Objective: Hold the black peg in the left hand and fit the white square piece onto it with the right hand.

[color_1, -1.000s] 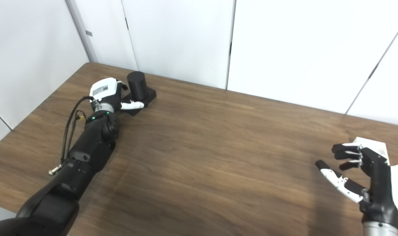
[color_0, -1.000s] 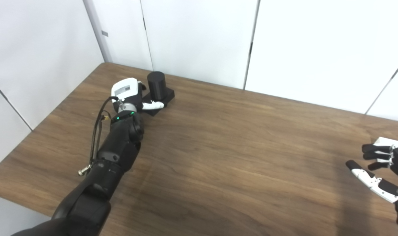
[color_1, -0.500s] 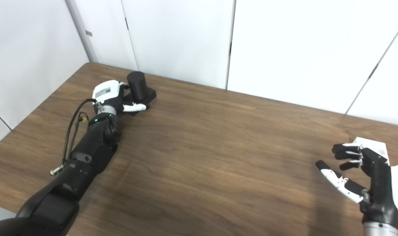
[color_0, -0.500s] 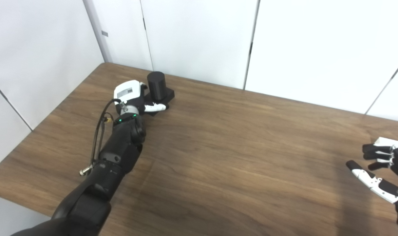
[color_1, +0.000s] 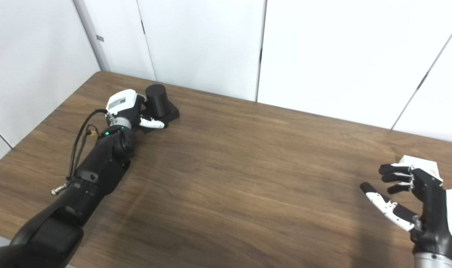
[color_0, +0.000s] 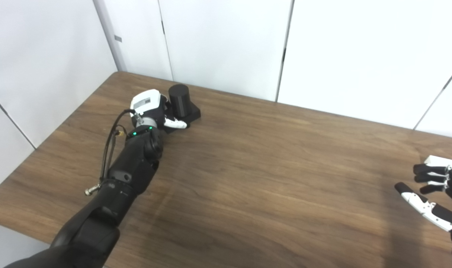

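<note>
Reaching far across the wooden table (color_0: 248, 178), the left hand (color_0: 153, 109) in the left eye view sits against the black peg (color_0: 179, 98), which stands upright on its flat black base (color_0: 193, 112) near the far left corner. Its white thumb (color_0: 173, 124) lies along the front edge of that base, touching it, while the other fingers are hidden behind the wrist and the peg (so whether they have closed on the peg cannot be told). At the right edge of this view the right hand (color_0: 439, 186) is only partly in frame, fingers curled but apart and the thumb held away from them, with nothing between. The white square piece (color_0: 443, 162) lies flat on the table just behind those fingertips, a corner of it showing.

The right eye view gives the same layout from a little to one side. The left hand (color_1: 131, 111) is again pressed up beside the black peg (color_1: 157, 97), thumb laid on the base (color_1: 172, 112), the grip itself out of sight. The right hand (color_1: 415, 201) shows more fully here, spread and empty above the table (color_1: 229, 186), and the white square piece (color_1: 421, 163) rests just beyond it, partly hidden by the dark fingers, well apart from the peg.
</note>
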Tool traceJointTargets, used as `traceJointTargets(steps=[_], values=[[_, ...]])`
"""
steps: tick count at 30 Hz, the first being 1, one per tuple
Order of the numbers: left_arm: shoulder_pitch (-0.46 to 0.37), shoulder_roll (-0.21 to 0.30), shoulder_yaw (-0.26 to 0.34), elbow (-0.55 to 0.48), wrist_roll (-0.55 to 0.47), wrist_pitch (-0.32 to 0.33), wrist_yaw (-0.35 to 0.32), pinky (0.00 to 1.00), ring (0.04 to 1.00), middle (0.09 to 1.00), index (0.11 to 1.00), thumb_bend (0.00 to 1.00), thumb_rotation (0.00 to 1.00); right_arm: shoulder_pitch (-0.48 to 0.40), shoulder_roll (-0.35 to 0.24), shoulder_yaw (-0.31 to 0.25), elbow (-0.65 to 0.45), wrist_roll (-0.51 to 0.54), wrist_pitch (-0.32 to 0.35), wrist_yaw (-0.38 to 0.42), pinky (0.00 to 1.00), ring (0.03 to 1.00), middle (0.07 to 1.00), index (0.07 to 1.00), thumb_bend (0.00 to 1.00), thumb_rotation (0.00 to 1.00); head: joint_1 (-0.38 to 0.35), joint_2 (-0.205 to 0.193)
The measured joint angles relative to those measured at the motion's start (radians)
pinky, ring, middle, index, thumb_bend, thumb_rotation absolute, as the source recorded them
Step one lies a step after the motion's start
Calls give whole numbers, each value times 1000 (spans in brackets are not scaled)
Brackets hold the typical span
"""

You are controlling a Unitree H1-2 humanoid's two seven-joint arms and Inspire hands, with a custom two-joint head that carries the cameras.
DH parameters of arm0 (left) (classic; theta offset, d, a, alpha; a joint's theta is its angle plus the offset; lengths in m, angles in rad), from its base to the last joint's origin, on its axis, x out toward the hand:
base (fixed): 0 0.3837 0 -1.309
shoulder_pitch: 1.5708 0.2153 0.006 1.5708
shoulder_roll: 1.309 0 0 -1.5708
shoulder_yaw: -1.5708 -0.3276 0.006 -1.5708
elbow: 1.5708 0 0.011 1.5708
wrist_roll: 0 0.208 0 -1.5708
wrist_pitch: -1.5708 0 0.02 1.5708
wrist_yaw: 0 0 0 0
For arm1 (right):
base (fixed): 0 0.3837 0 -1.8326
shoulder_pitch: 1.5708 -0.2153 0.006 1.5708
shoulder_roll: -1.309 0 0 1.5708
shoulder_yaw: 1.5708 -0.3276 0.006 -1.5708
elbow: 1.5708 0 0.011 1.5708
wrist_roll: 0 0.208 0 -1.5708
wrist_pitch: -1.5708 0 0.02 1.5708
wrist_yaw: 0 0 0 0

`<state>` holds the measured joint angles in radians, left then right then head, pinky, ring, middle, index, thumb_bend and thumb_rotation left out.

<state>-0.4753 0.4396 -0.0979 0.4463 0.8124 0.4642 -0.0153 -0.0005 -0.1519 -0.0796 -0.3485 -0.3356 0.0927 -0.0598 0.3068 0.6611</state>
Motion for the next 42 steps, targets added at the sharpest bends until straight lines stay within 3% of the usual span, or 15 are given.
traceJointTargets(steps=[6,7,10,15,22,25,42], values=[[0,15,-13,-6,-21,0,-14,681,877,835,568,782,207,0,0,0,0,-2,0,0,418,548,604,489,494,115,-3,8],[0,18,-13,-9,-23,0,-24,689,884,839,524,627,130,0,0,0,0,-3,0,0,418,548,603,489,494,115,-3,8],[2,24,-14,-27,-38,1,-45,707,892,851,495,532,80,0,0,0,0,-4,1,0,415,545,603,489,494,115,-3,8],[9,45,-21,-43,-97,-25,-73,766,912,857,486,522,63,0,0,0,0,-4,1,0,401,537,600,489,494,115,-3,8],[43,94,-45,-77,-192,-165,-122,797,916,854,485,524,57,-1,0,0,0,-2,4,0,403,537,604,489,494,115,-9,14],[49,104,-63,-98,-204,-188,-138,795,917,858,485,524,57,-3,0,0,0,-2,9,1,404,539,607,489,494,114,-14,17],[106,93,-140,-213,-254,-331,-176,816,933,850,486,525,63,-4,1,2,-1,36,19,6,431,558,615,488,492,116,-31,18]])
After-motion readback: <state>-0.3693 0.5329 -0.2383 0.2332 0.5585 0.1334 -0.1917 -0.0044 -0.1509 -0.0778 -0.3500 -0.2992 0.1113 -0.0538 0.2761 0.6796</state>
